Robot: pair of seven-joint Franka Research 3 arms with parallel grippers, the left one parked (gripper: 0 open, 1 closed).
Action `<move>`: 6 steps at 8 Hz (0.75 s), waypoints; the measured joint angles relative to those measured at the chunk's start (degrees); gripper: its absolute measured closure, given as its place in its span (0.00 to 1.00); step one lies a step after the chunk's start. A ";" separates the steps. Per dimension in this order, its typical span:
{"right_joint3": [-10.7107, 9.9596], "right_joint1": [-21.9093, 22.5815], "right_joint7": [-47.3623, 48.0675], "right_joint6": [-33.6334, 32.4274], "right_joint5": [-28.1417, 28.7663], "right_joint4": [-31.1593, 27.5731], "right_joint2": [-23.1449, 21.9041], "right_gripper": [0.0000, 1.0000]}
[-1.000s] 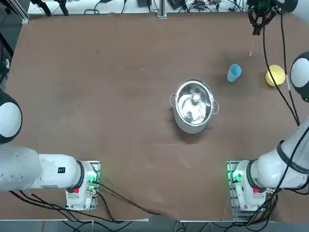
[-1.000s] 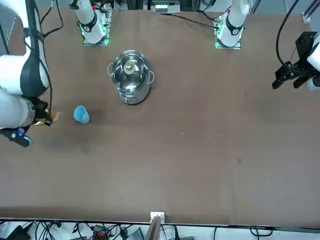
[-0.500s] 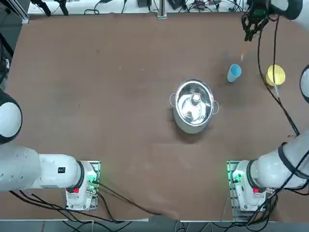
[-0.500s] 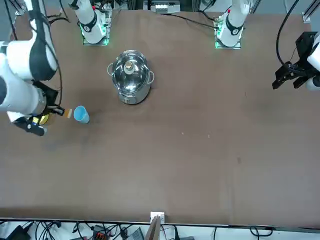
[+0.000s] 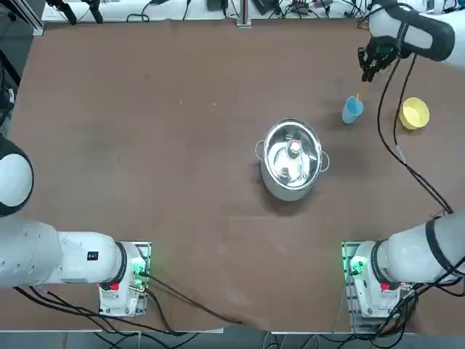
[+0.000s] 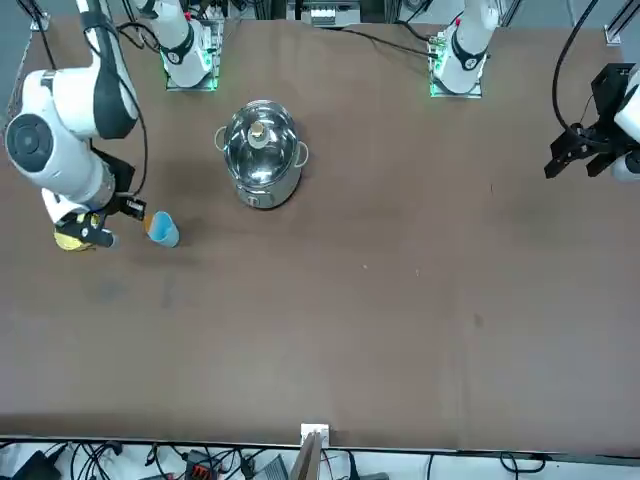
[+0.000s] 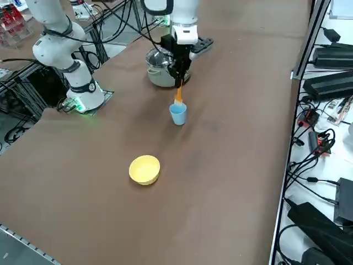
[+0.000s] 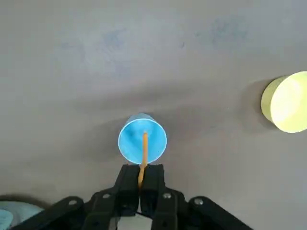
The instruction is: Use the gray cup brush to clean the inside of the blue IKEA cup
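Swinging toward the blue cup (image 8: pixel 142 139) near the worktop's (image 7: pixel 220 182) far right corner, the right gripper (image 8: pixel 141 168) is gripping the orange stick-like brush (image 8: pixel 145 149) between closed fingers, its tip apparently starting to enter; scrubbing needs steady lowering.

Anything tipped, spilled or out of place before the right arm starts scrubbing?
Nothing stands out. The blue cup and yellow bowl stand upright, the pot has its lid on, and no spill shows. The right tool grips the brush, its tip over the cup's mouth.
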 joint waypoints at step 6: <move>0.01 -0.01 -0.08 0.97 0.01 -1.52 1.87 0.95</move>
